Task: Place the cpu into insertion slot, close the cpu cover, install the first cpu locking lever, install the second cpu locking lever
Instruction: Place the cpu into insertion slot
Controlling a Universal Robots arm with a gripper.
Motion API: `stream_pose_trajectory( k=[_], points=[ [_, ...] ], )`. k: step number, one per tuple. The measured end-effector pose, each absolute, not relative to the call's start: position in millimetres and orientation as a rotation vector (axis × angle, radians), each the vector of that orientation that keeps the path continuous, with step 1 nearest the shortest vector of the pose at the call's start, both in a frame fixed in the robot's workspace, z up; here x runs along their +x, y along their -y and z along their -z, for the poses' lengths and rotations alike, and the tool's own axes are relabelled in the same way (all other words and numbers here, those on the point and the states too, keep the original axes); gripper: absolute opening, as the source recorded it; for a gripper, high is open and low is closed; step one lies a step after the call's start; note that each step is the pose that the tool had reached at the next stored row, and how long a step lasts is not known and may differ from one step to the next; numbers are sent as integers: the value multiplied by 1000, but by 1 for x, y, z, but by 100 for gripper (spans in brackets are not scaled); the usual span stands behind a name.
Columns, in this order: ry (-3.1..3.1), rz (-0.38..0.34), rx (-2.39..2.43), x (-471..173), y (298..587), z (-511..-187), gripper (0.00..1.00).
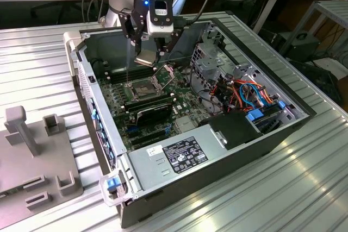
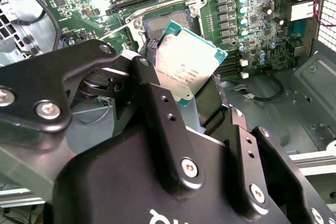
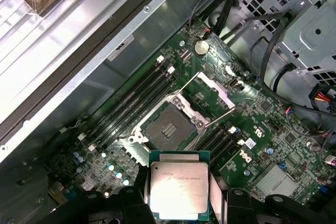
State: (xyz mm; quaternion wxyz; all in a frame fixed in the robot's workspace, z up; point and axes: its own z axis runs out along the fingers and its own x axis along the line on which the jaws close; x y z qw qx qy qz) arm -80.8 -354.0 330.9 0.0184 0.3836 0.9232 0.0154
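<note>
Gripper (image 1: 147,52) clamped on the cpu (image 3: 178,190) by opposite edges, held in air near the bare insertion slot (image 3: 169,127); cpu cover (image 3: 212,92) stands open; chip prob. light, stiff, fragile underneath; grip edges only.

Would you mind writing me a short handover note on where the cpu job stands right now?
The gripper is shut on the cpu, holding it in the air over the motherboard.
The insertion slot is empty, with its contacts exposed.
The cpu cover is swung open beside the slot.
Done: cpu picked up.
Left: seating the cpu, closing the cover, both locking levers.
</note>
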Motion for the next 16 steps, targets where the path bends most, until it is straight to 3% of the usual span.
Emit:
stream_pose_trajectory(
  k=[16],
  points=[
    [-2750, -41, 1434, -79, 354, -327, 55]
  ],
)
